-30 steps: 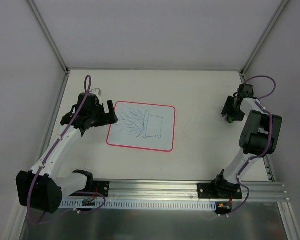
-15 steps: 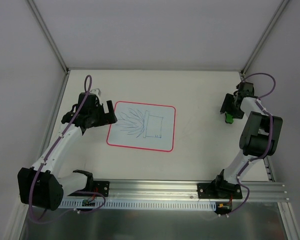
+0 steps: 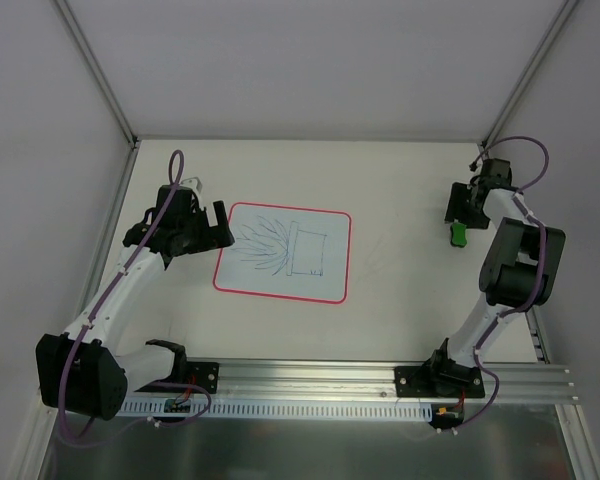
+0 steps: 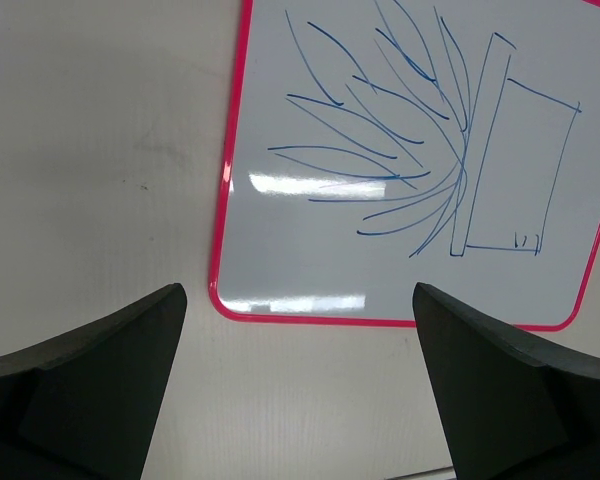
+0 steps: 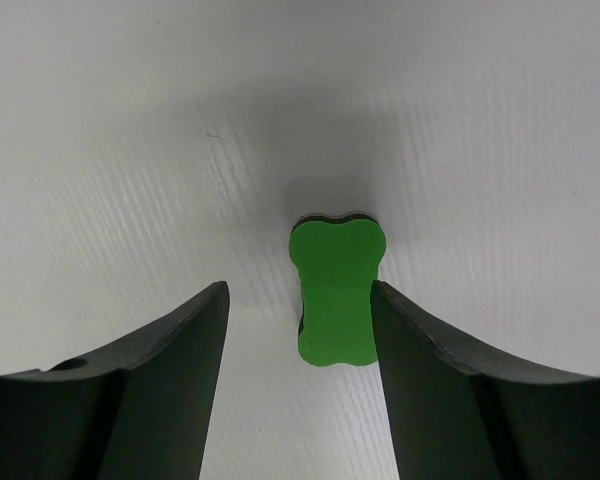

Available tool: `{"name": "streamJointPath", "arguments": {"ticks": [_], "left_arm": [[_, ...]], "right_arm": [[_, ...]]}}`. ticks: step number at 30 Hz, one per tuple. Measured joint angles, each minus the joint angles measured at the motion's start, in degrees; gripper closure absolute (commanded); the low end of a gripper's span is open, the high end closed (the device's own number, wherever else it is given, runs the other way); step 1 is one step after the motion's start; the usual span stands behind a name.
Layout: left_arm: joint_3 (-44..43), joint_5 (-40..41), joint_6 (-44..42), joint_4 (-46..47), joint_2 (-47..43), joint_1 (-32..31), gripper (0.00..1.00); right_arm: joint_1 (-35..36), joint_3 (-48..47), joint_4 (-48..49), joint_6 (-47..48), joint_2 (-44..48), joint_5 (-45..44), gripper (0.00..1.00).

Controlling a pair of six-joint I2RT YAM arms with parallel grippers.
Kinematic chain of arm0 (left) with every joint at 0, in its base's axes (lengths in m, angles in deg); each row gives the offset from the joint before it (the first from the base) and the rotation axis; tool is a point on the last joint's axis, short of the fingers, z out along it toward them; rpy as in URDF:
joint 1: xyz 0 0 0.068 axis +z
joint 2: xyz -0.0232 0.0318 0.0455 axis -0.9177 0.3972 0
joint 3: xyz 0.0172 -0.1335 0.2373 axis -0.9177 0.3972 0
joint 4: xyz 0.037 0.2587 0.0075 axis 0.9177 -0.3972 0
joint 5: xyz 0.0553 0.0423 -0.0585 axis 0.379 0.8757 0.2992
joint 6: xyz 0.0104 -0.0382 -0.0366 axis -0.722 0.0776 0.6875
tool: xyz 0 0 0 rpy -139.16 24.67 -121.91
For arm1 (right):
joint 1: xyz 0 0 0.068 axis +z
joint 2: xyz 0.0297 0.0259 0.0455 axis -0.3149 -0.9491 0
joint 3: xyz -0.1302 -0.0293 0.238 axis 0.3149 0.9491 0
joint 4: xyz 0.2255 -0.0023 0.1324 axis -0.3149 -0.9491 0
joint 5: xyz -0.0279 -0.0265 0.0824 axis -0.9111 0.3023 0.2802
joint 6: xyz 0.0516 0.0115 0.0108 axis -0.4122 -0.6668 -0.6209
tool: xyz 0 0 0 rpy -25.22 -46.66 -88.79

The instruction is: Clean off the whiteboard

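The whiteboard (image 3: 284, 253) lies flat mid-table, red-rimmed, with a blue pen drawing on it; it fills the upper part of the left wrist view (image 4: 410, 160). My left gripper (image 3: 216, 226) is open and empty just off the board's left edge; in its wrist view (image 4: 300, 380) the jaws stand wide apart over bare table. A small green bone-shaped eraser (image 3: 459, 234) lies on the table at the far right. My right gripper (image 3: 458, 210) is open above it; in the right wrist view (image 5: 298, 300) the eraser (image 5: 335, 290) sits between the jaws, close to the right finger.
The table's white surface (image 3: 400, 290) runs between the board and the eraser. Grey walls and metal posts (image 3: 505, 110) close in the back and sides. A slotted aluminium rail (image 3: 310, 385) carries both arm bases at the near edge.
My right gripper has moved toward the back of the table, leaving more of the green eraser uncovered below it in the top view. The left arm has barely shifted.
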Motion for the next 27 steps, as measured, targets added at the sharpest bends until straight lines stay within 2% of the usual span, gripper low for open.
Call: {"name": "streamJointPath", "arguments": {"ticks": [21, 25, 27], "left_arm": [[0.00, 0.00, -0.02, 0.00, 0.00, 0.02, 0.01], [0.00, 0.00, -0.02, 0.02, 0.00, 0.02, 0.01], [0.00, 0.00, -0.02, 0.00, 0.00, 0.02, 0.01]], "right_arm": [[-2.16, -2.21, -3.52, 0.28, -4.39, 2.56, 0.40], [-2.16, -3.15, -3.93, 0.26, -5.46, 3.04, 0.48], [-2.16, -3.17, -4.22, 0.24, -5.60, 3.19, 0.49]]}}
